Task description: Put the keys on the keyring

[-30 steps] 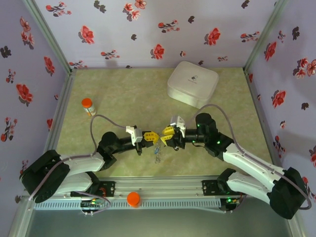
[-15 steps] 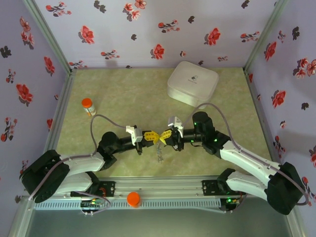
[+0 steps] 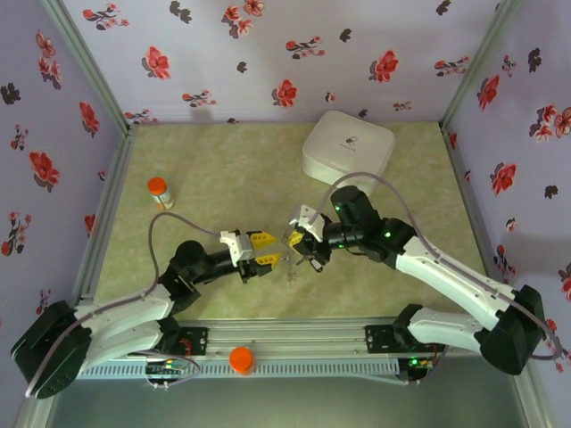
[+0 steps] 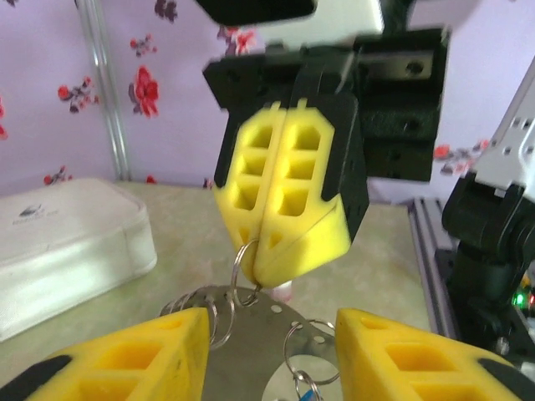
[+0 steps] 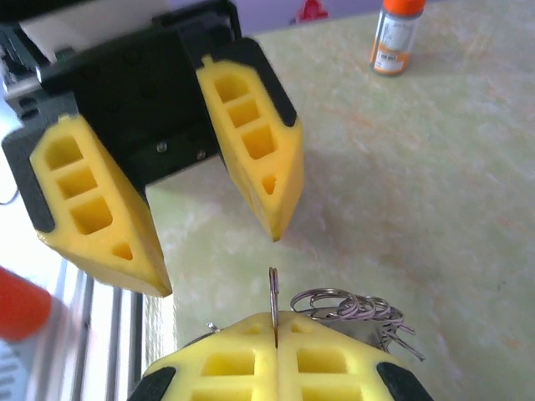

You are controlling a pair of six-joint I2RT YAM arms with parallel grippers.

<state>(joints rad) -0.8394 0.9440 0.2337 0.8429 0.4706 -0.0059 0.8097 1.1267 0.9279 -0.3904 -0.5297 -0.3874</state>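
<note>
Left wrist view puts the right gripper (image 4: 262, 266) dead ahead. Its yellow fingers are pressed together on one thin wire loop of the keyring (image 4: 251, 322), which hangs below them over the table (image 4: 180, 251). The keyring looks like a flat silvery plate with small split rings round its edge. A blue scrap at the bottom edge, likely the blue key (image 4: 306, 389), dangles from one of those rings; the other key I cannot pick out. The left gripper (image 4: 269, 317) faces it with fingers spread wide, the plate showing between them and, as far as I can tell, untouched. From the right wrist, the loop is a thin wire standing up from the seam of the closed fingers, so the hold is on very little metal. That is the main risk, as I judge it. If the left fingers close off-centre or nudge the plate sideways, the wire could pivot or slide out of the seam and the whole bunch drop. The rings hang loose, so a close could also catch a side ring instead of the plate and twist it. With the grippers nearly nose to nose, any forward push risks finger striking finger. The box (image 3: 348, 150) and bottle (image 3: 159, 191) stand well apart and pose no hazard.
</note>
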